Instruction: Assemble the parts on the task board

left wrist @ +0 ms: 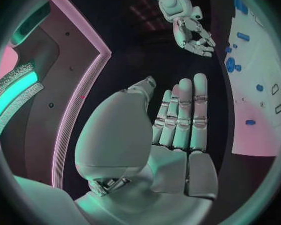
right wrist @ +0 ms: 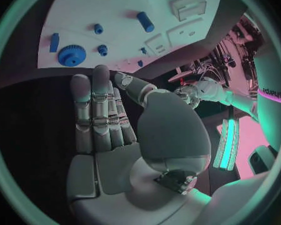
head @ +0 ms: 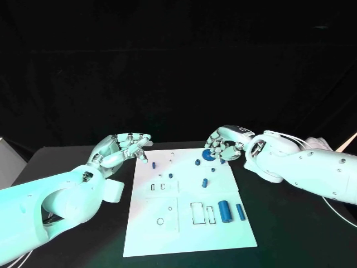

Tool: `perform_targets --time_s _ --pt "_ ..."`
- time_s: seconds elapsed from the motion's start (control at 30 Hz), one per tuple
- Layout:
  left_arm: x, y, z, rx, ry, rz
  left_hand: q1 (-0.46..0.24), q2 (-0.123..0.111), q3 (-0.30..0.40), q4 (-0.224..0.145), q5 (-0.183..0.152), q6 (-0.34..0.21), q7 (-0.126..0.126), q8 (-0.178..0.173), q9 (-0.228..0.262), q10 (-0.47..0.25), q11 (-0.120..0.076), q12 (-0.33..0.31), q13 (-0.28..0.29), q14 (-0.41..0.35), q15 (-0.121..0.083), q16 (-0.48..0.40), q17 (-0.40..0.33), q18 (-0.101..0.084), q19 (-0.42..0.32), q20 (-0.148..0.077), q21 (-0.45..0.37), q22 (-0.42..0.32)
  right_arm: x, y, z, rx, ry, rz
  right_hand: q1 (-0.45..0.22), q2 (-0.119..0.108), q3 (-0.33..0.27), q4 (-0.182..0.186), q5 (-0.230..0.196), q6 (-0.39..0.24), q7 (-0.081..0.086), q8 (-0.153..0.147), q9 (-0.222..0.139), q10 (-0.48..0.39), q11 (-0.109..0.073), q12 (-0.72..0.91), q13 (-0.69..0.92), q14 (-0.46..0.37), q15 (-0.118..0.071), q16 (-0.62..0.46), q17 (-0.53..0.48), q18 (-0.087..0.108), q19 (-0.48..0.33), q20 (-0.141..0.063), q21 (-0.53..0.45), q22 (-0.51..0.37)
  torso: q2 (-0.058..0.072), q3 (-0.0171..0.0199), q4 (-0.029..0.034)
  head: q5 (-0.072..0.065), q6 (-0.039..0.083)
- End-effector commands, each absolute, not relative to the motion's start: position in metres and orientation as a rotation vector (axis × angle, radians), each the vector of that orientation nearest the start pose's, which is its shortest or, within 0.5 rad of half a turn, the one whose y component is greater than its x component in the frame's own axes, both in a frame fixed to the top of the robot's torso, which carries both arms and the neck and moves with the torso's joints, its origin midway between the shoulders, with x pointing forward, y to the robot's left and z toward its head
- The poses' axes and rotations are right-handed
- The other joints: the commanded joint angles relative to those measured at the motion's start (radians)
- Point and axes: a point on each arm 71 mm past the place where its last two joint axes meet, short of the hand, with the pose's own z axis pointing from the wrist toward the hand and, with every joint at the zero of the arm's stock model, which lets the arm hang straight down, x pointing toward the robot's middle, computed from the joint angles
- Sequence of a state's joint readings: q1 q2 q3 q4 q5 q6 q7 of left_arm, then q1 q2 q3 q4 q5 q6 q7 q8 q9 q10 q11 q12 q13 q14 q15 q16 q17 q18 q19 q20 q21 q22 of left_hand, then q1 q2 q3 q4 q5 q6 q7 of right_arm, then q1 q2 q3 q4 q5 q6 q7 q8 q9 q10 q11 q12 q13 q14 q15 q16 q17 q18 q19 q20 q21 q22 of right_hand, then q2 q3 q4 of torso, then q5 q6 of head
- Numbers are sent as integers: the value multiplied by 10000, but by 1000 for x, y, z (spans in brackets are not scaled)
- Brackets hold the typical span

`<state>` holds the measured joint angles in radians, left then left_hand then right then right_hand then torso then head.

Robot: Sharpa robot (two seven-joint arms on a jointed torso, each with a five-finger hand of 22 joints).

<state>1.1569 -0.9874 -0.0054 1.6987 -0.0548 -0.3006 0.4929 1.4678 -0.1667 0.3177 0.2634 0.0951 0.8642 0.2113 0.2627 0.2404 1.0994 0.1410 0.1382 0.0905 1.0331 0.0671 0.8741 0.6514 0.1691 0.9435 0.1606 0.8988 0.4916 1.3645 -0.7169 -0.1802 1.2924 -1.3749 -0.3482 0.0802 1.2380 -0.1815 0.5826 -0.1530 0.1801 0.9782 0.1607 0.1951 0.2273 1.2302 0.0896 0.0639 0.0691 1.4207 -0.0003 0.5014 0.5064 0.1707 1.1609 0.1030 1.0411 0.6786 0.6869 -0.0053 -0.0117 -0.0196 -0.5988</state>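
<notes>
Showing a white task board [head: 187, 223] flat at the centre of a black table [head: 307, 240], long side running away from the robot. Left hand [head: 124, 148] raised beside the board's far left corner, fingers extended and close together, grasping nothing; same hand [left wrist: 178, 120] in the left wrist view with palm bare and fingers straight, side by side. Right hand [head: 224, 144] poised over the board's far right corner, fingers bent downward, tips well above the board and short of a round blue gear [head: 208, 156]; no contact between fingertips and gear. Right wrist view: right hand [right wrist: 106, 115] with fingers straight and together, palm bare, nothing held, blue gear [right wrist: 70, 55] lying on the board beyond the fingertips.

Blue parts spread over the board: two upright-lying cylinders [head: 224, 211] and [head: 240, 211] side by side near the right edge, a short peg [head: 204, 181] nearer the middle, small pegs [head: 154, 165] and [head: 197, 163] toward the far end. Rectangular outlined recesses [head: 198, 213] beside the cylinders; an oval slot [head: 160, 221] toward the near left.
</notes>
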Motion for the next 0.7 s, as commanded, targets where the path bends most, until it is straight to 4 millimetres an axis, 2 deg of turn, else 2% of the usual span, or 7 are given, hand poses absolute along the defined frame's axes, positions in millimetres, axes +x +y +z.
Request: perform_targets --time_s 0.03,0.13,0.33,0.7 --pt "445 218 -158 -9687 13931 -17021 -74 -85 18 -10 -52 -49 -61 13 27 1 -30 -68 25 80 0 101 56 142 89 7 172 102 536 -194 -156 -3979 15602 5020 -101 -104 82 74 -86 -95 -38 -107 47 -171 -17 -36 -16 146 -26 249 188 -278 489 -18 520 827 252 -37 67 -4 25" --pt "442 215 -154 -9590 13987 -17201 -112 -96 8 -21 -59 -66 -68 8 42 -34 -31 -78 36 116 -3 156 100 143 99 4 293 174 537 -189 -155 -4204 15472 4757 -175 -233 130 179 -207 -146 -41 -163 117 -482 10 -37 -38 190 3 499 351 -381 832 -26 891 1433 335 -53 122 -34 29" --pt "442 211 -152 -9498 14035 -17357 -154 -110 -11 -24 -66 -100 -63 -6 51 -96 -22 -100 40 116 4 178 128 141 84 6 375 225 541 -181 -157 -4457 15426 4469 -169 -310 142 243 -352 -224 -29 -226 169 -725 39 -41 -44 155 33 659 453 -376 849 -27 883 1431 491 -48 187 -53 5" --pt "446 211 -150 -9465 13969 -17353 -186 -130 -42 -56 -67 -188 -37 -43 60 -217 10 -133 47 56 30 159 147 136 22 23 474 290 544 -175 -165 -4660 15662 3997 -214 -356 95 310 -415 -233 -37 -242 207 -808 37 -34 -39 145 44 745 502 -408 929 -28 984 1622 607 -59 288 -123 -18"
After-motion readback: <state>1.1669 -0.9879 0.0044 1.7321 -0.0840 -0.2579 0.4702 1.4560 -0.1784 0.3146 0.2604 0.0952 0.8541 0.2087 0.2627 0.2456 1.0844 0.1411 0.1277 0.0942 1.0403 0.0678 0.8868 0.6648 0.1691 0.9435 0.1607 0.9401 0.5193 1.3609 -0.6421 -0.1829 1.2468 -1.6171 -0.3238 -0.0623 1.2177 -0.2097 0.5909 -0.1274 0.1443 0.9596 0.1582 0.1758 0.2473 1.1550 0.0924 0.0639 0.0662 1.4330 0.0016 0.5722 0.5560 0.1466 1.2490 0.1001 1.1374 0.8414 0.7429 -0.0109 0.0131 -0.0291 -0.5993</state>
